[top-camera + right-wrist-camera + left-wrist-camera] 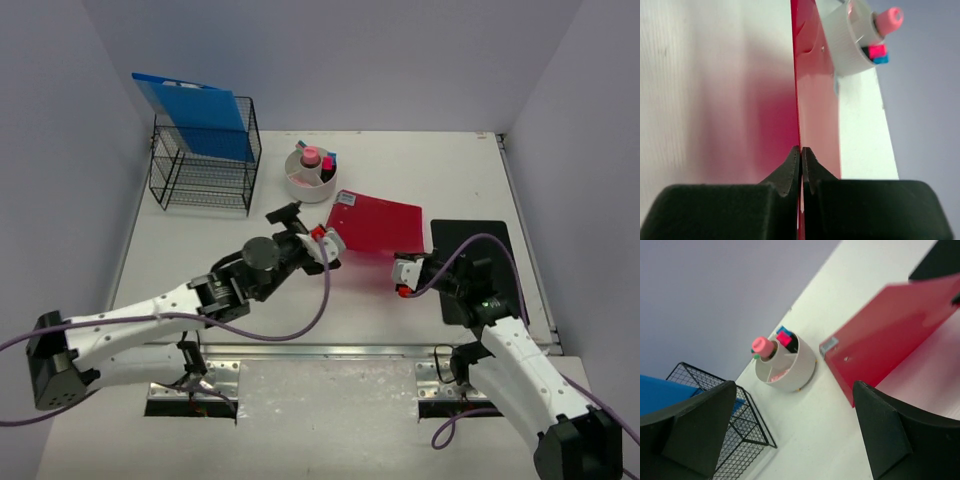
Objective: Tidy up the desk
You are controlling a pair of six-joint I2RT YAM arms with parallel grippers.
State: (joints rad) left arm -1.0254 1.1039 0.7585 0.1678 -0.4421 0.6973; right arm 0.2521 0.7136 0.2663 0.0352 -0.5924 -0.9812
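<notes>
A red folder stands tilted over the middle of the off-white desk, casting a pink glow on the surface below it. My right gripper is shut on the folder's near right edge; in the right wrist view the thin red sheet runs straight between the closed fingertips. My left gripper is open just left of the folder, holding nothing. In the left wrist view bare desk lies between its fingers, with the folder up to the right.
A white round organizer with a pink-capped item and markers sits behind the folder. A black wire basket holding a blue folder stands at the back left. A black mat lies on the right, under my right arm.
</notes>
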